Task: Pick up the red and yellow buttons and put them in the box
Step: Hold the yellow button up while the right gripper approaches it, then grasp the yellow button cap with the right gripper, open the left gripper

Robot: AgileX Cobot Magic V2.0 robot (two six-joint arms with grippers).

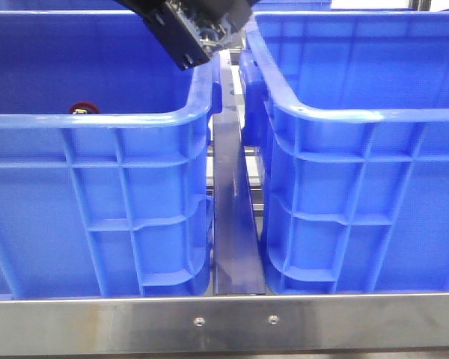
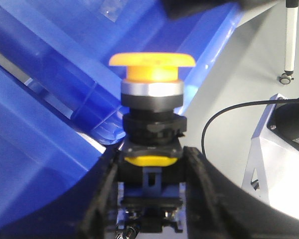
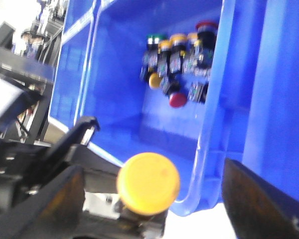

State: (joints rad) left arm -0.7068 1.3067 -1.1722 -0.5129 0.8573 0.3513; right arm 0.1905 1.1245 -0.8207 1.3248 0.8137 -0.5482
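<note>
Much of me is cut off in the front view: only a black block of one arm (image 1: 191, 34) pokes in at the upper edge, above the gap between two big blue crates, and which arm it is I cannot tell from there.

My left pincer (image 2: 150, 174) is pinching the yellow button (image 2: 152, 74) — its dark fingers (image 2: 102, 194) press the black body from both sides, and the button stands upright between them. The cap is a smooth, flat-domed mushroom in yellow-orange, on a brushed silver collar, over a ribbed black housing with a second yellow piece lower down. Behind the button lies the glossy blue plastic of a box (image 2: 50, 99), its rolled rim blurred.

My right pincer (image 3: 149, 199) is spread wide; its two fingers (image 3: 55, 199) sit far apart, out of focus and dark. Between them I look onto the same yellow cap (image 3: 148, 183), round and matte, just outside the crate's thick translucent rim (image 3: 209, 124).

Deep inside that crate a cluster of push buttons (image 3: 177, 57) lies against the far wall — green, yellow and red caps, too blurred to count. One red cap (image 3: 177, 100) lies closest to the yellow button.

In the front view a dark red cap (image 1: 82, 108) peeks over the left box's (image 1: 97, 187) ribbed near wall; the rest is hidden.
</note>
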